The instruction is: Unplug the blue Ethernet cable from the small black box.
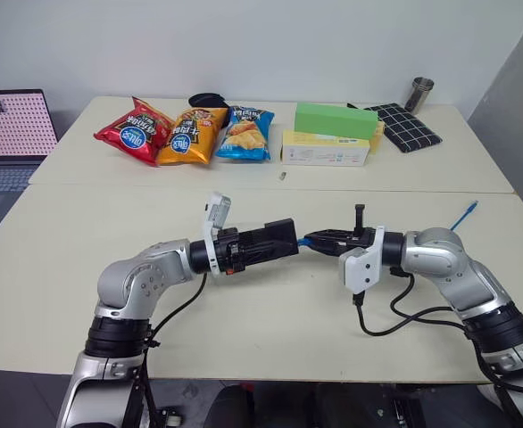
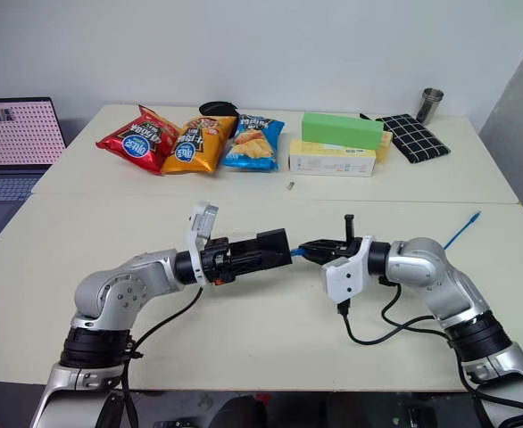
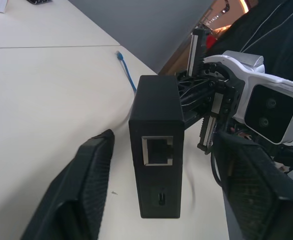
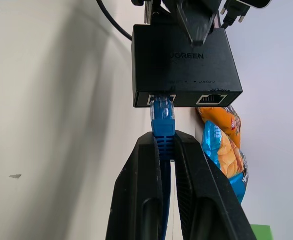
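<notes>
Right wrist view: my right gripper (image 4: 167, 150) has its jaws clamped on the boot of the blue Ethernet cable (image 4: 162, 120), plug seated in one port of the small black box (image 4: 185, 65). My left gripper (image 3: 161, 165) has jaws apart either side of the box; whether they grip it I can't tell. Both meet mid-air above the near tabletop (image 1: 83, 232). Cable's loose end (image 1: 463, 215) lies by my right arm. Chip bags (image 1: 186, 132) sit on the far tabletop.

The right pincer (image 4: 167, 150), two black fingers, is clamped on the bright-blue Ethernet cable (image 4: 163, 120) just behind its plug, still seated in the small matte-black box (image 4: 184, 62). Snack bags (image 4: 221, 145) lie beyond.
</notes>
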You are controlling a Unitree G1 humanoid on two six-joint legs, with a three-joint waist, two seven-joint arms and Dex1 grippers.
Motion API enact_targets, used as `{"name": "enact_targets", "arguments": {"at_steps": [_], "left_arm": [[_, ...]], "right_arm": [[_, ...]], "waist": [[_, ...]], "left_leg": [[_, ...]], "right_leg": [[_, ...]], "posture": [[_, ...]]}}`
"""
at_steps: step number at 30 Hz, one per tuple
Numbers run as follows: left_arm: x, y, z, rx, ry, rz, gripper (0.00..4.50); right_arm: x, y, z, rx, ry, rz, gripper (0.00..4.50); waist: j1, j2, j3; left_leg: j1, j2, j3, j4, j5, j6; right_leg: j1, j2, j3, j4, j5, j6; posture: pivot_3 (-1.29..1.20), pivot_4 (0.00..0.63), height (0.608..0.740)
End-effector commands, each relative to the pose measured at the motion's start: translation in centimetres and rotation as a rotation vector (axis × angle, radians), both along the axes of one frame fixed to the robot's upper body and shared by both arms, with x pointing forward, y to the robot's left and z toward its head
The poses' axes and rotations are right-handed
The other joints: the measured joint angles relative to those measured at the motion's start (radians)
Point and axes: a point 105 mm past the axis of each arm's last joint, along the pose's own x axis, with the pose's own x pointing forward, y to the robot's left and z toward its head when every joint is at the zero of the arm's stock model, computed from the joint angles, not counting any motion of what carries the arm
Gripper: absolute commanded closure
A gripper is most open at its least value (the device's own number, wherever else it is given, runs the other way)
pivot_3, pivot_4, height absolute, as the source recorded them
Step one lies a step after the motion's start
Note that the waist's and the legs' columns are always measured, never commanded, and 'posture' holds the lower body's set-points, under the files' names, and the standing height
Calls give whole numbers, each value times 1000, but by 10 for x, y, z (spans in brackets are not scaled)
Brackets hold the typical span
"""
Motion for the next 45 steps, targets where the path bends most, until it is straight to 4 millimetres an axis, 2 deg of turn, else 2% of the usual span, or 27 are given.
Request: {"name": "enact_targets", "arguments": {"at_steps": [1, 7, 11, 12, 17, 21, 24, 26, 29, 35, 43, 45], "left_arm": [[-1, -2, 7, -18, -22, -22, 2430], [0, -2, 6, -16, -23, -18, 3658], [1, -1, 5, 3, -37, -23, 3725], [0, -2, 4, 9, -40, -28, 3725], [0, -3, 5, 30, -71, -50, 3725], [-3, -4, 5, 75, -135, -98, 3725], [-8, -6, 10, 94, -187, -153, 3725], [-15, -8, 15, 122, -249, -224, 3725], [-20, -9, 22, 137, -310, -274, 3725], [-27, -11, 25, 149, -355, -313, 3725], [-30, -10, 24, 156, -372, -311, 3725], [-31, -10, 23, 157, -371, -308, 3725]], "right_arm": [[-6, 8, 19, 37, -72, 46, 4411], [-8, 10, 18, 28, -75, 60, 4412], [-13, 10, 11, -19, -63, 82, 4412], [-14, 9, 10, -26, -52, 85, 3711], [-20, 1, 16, -42, 41, 70, 2592], [-34, -2, 25, 29, 304, 20, 1666], [-45, 0, 35, 160, 605, -24, 1648], [-45, 4, 40, 279, 808, -55, 1648], [-43, 5, 37, 347, 984, -100, 1648], [-37, 0, 28, 361, 1146, -169, 1648], [-32, 1, 25, 364, 1237, -171, 1648], [-31, 0, 24, 349, 1241, -174, 2015]], "waist": [[0, 0, 0], [0, 0, 0], [0, 0, 0], [0, 0, 0], [1, 0, 0], [3, 0, 0], [2, 0, 0], [2, 0, 0], [2, 0, 0], [2, 0, 0], [2, 0, 0], [2, 0, 0]], "left_leg": [[0, 0, 0, 0, 0, 0], [0, 0, 0, 0, 0, 0], [0, 0, 0, 0, 0, 0], [0, 0, 0, 0, 0, 0], [0, 0, 0, 0, 0, 0], [0, 0, -1, 0, 0, 0], [0, 0, -2, 0, 0, 0], [-1, 0, -2, 0, 0, 0], [-1, 0, -4, 0, 0, 0], [-1, -1, -4, 0, 0, 0], [-2, -1, -4, 0, 0, 1], [-2, -1, -4, 0, 0, 1]], "right_leg": [[0, 0, 0, 0, 0, 0], [0, 0, 0, 0, 0, 0], [0, 0, 0, 0, 0, 0], [0, 0, 0, 0, 0, 0], [0, 0, 0, 0, 0, 0], [0, 0, -1, -1, 0, 0], [1, 0, -1, -1, 0, 0], [1, 0, -1, 0, 0, 0], [1, 0, -2, -1, 0, 0], [1, 0, -2, -2, 0, 0], [1, 0, -2, -1, 0, 0], [1, 0, -3, -2, 0, 0]], "posture": [[0, 150, 740], [0, 150, 740], [0, 150, 740], [0, 150, 740], [0, 150, 740], [0, 150, 740], [0, 150, 740], [0, 150, 740], [0, 150, 740], [0, 150, 740], [0, 150, 740], [0, 150, 740]]}}
